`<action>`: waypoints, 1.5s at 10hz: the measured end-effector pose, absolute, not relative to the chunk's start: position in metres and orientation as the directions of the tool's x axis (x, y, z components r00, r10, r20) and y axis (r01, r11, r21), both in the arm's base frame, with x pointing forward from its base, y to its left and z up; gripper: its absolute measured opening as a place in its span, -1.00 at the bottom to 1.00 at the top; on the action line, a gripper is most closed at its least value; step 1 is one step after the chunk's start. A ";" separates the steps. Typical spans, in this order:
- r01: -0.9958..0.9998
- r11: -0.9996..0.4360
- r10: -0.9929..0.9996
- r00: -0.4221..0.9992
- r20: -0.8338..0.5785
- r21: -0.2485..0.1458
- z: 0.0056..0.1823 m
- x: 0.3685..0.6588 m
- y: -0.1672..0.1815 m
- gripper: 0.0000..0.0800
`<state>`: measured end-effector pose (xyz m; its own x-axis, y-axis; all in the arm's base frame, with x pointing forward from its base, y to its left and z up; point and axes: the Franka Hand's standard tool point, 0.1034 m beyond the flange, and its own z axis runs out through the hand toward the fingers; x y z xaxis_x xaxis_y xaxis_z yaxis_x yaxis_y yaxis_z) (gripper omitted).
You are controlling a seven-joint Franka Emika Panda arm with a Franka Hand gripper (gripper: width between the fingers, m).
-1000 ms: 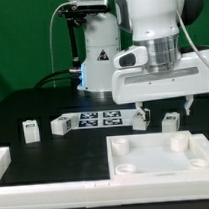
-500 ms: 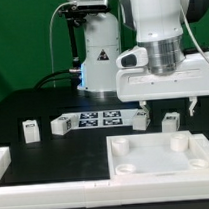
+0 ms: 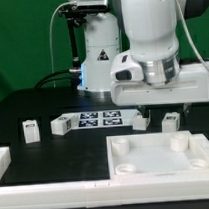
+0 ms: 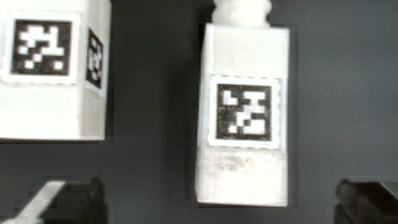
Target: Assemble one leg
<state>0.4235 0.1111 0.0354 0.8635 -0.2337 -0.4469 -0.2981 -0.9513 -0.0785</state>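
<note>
Leg (image 4: 246, 120), white boxy plastic, square tag (image 4: 244, 110), dark fingers (image 4: 57, 203) spread

Black table (image 3: 22, 102): leg (image 3: 31, 130), second leg (image 3: 172, 119), marker board (image 3: 93, 119), square white board (image 3: 146, 158).

From here I see a white leg (image 4: 244, 112), its square tag (image 4: 242, 108) patterned black-and-white — the big board (image 3: 156, 161) white too, the table (image 3: 33, 107) black

1 white block (image 4: 50, 70) beside leg (image 4: 244, 110); gap seemingly passable
</note>
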 end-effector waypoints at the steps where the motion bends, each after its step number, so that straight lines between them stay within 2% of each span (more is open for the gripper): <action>1: -0.304 -0.950 -0.227 0.835 -0.501 -0.076 0.033 0.425 0.110 0.62; 4: -0.295 -0.954 -0.161 0.639 -0.752 -0.047 0.032 0.412 0.113 0.62; 8: -0.276 -0.960 -0.149 0.639 -0.755 -0.045 0.027 0.410 0.124 0.62; 12: -0.267 -0.963 -0.153 0.653 -0.741 -0.038 0.011 0.395 0.128 0.62; 15: -0.265 -0.964 -0.151 0.654 -0.741 -0.037 0.010 0.394 0.129 0.62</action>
<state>0.3943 0.1289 0.0102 0.6538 -0.1511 -0.7415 -0.2649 -0.9636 -0.0372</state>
